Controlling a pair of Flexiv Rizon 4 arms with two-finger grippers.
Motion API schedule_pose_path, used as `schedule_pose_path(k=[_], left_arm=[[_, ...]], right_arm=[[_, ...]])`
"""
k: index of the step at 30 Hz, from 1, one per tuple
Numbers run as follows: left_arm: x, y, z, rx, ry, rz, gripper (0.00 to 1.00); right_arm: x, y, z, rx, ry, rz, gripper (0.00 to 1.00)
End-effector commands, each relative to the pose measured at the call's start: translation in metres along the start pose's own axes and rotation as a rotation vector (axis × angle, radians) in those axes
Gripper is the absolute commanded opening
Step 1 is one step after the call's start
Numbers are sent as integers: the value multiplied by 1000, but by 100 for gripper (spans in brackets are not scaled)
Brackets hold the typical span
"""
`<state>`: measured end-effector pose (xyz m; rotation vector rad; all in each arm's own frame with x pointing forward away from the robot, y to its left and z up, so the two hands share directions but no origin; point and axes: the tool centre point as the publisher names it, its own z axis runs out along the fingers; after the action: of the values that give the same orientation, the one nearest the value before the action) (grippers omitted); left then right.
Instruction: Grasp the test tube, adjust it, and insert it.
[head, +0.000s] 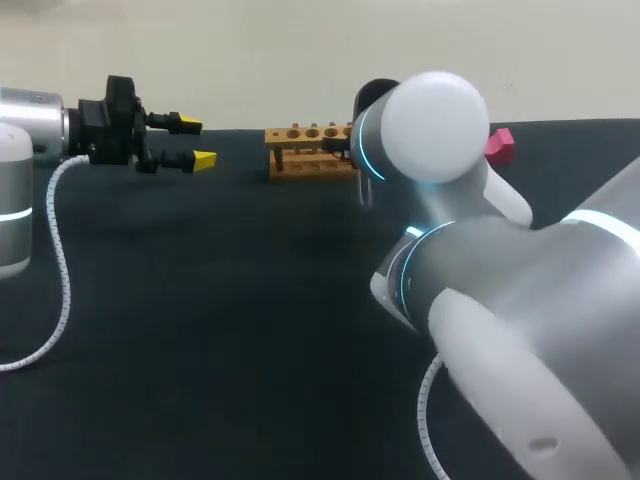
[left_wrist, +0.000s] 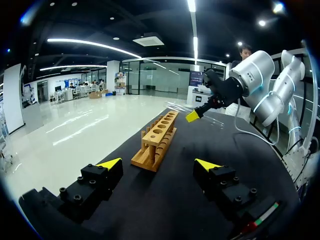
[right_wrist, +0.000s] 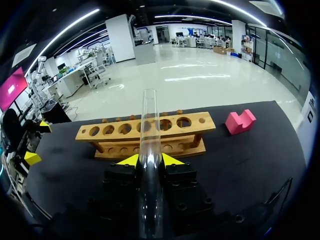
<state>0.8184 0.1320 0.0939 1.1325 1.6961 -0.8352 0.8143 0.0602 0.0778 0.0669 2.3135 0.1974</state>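
Note:
A clear glass test tube (right_wrist: 149, 125) lies along my right gripper (right_wrist: 150, 160), whose yellow-tipped fingers are shut on it from both sides. Its open end points at the wooden rack (right_wrist: 145, 131), which has a row of round holes and stands just ahead. In the head view the rack (head: 310, 150) is at the table's far middle, and my right arm's elbow hides that gripper. My left gripper (head: 197, 142) hovers open left of the rack. In its own view the left gripper (left_wrist: 159, 164) is empty, facing the rack's end (left_wrist: 156, 140), with the right gripper (left_wrist: 195, 115) and tube (left_wrist: 175, 106) beyond.
A pink block (head: 500, 145) lies right of the rack near the far edge, also in the right wrist view as a pink block (right_wrist: 240, 121). My right arm (head: 500, 300) fills the near right of the black table (head: 200, 330). My left gripper (right_wrist: 39, 141) shows beyond the rack's end.

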Motion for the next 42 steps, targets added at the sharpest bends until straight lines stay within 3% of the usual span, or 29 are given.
schedule_pose_path(k=[1,42], left_arm=[[1,0,-1,-1,-5,3,100],[1,0,-1,-1,-5,3,100]], right_arm=[[-6,1,10,-8,14,-4,0],[7,0,33,-20,40,18,0]])
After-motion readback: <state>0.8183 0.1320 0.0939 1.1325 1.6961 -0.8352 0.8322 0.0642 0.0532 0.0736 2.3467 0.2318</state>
